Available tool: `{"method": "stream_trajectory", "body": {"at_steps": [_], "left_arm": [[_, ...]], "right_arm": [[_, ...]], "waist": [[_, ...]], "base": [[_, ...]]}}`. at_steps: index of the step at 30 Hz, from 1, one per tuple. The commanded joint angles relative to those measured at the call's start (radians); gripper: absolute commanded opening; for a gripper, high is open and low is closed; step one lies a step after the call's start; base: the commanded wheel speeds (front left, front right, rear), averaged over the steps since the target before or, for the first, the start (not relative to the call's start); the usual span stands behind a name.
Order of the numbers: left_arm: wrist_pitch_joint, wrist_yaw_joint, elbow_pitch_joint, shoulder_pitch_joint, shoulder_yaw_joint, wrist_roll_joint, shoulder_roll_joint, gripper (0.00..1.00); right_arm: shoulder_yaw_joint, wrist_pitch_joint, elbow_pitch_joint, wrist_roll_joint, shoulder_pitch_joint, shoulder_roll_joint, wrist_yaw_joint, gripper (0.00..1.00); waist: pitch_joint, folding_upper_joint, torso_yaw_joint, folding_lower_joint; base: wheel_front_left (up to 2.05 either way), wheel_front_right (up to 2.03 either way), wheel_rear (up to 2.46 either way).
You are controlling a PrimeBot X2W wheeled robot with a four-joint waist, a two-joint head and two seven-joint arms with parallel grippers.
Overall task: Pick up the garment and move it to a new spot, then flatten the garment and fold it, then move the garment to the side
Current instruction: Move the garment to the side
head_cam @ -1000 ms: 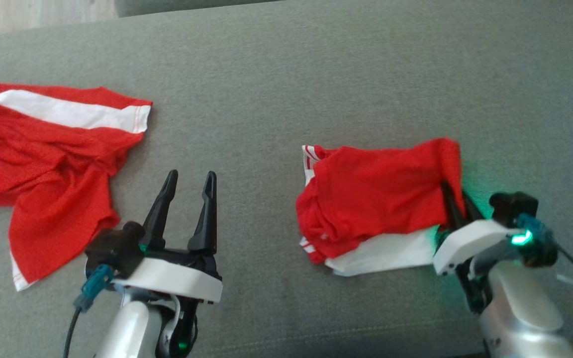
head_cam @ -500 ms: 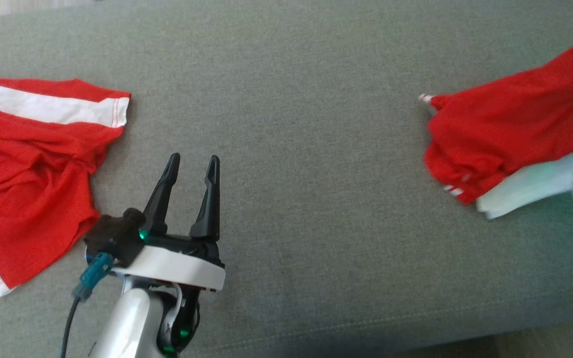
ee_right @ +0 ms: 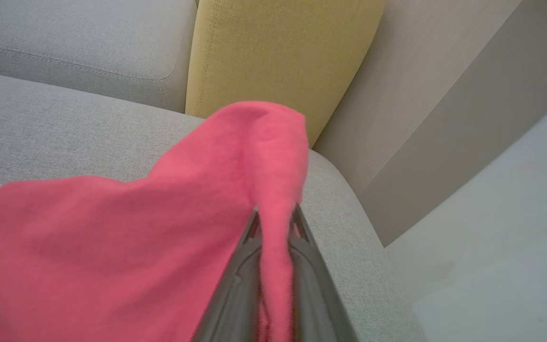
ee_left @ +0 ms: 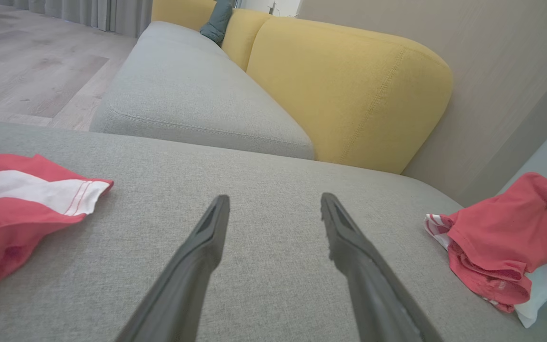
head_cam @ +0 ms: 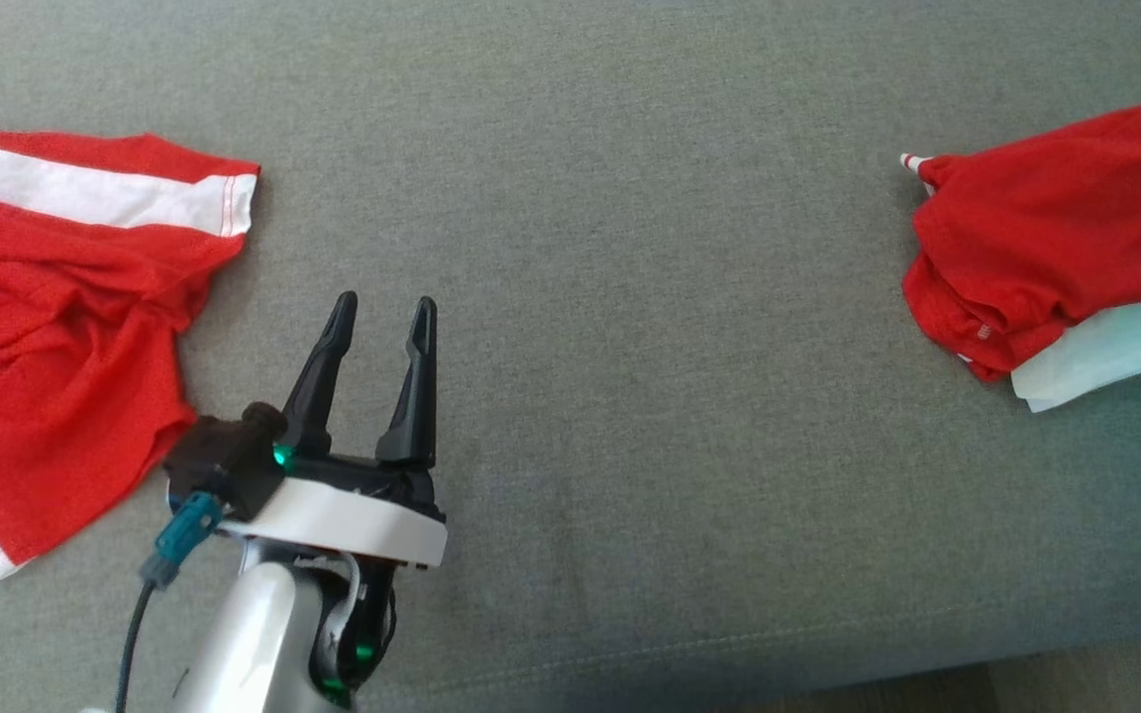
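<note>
At the left, a crumpled red mesh garment with a white band (head_cam: 65,287) lay on the grey fabric sofa cushion (head_cam: 630,347). Just right of it, the left gripper (head_cam: 384,300) hovered with jaws parted, holding nothing. At the right edge the folded red-and-white cloth garment (head_cam: 1046,238) rested on the cushion, a raised fold pinched between the jaws of the right gripper (ee_right: 276,213).

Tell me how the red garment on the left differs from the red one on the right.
The left garment lies loose and crumpled, spread wide; the right garment is folded into a compact bundle. The left garment is ungripped; the right garment is pinched at one edge by the right gripper. Both are red with white parts.
</note>
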Motion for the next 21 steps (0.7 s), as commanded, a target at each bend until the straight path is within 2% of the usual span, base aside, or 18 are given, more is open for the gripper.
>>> {"method": "stream_trajectory", "body": {"at_steps": [1,4,5,6,7,15,21], "left_arm": [[-0.008,-0.003,-0.025,-0.033,0.038,0.007,0.002,1.0],[-0.008,-0.004,-0.02,-0.03,0.038,0.008,0.002,1.0],[-0.008,-0.004,-0.018,-0.03,0.037,0.008,0.002,1.0],[-0.008,-0.004,-0.016,-0.031,0.036,0.007,0.002,1.0],[-0.008,-0.004,-0.015,-0.031,0.034,0.005,0.002,1.0],[-0.008,-0.002,-0.005,-0.02,0.031,-0.005,0.002,1.0],[-0.008,0.007,-0.009,0.007,0.032,-0.02,0.002,1.0]], "right_arm": [[0.009,-0.006,-0.039,0.0,-0.02,-0.033,-0.001,0.0],[0.001,-0.002,-0.041,0.01,-0.019,-0.022,-0.001,0.0],[0.001,-0.002,-0.043,0.014,-0.017,-0.017,-0.001,0.31],[0.001,-0.001,-0.045,0.021,-0.015,-0.011,-0.001,0.81],[-0.003,0.0,-0.047,0.027,-0.014,-0.006,-0.001,1.0],[0.007,0.017,-0.103,0.048,-0.002,0.03,-0.001,1.0],[0.05,0.022,-0.188,0.069,0.02,0.101,-0.001,1.0]], "waist": [[0.0,0.0,-0.002,0.0],[-0.003,0.0,-0.005,0.0],[-0.004,0.0,-0.005,0.0],[-0.007,0.0,-0.006,0.0],[-0.011,0.0,-0.006,0.0],[-0.064,0.0,-0.002,0.0],[-0.129,0.0,0.013,0.0]], "base": [[0.0,0.0,0.0],[0.0,0.0,0.0],[0.0,0.0,0.0],[0.0,0.0,0.0],[0.0,0.0,0.0],[0.0,0.0,0.0],[0.0,0.0,0.0]]}}
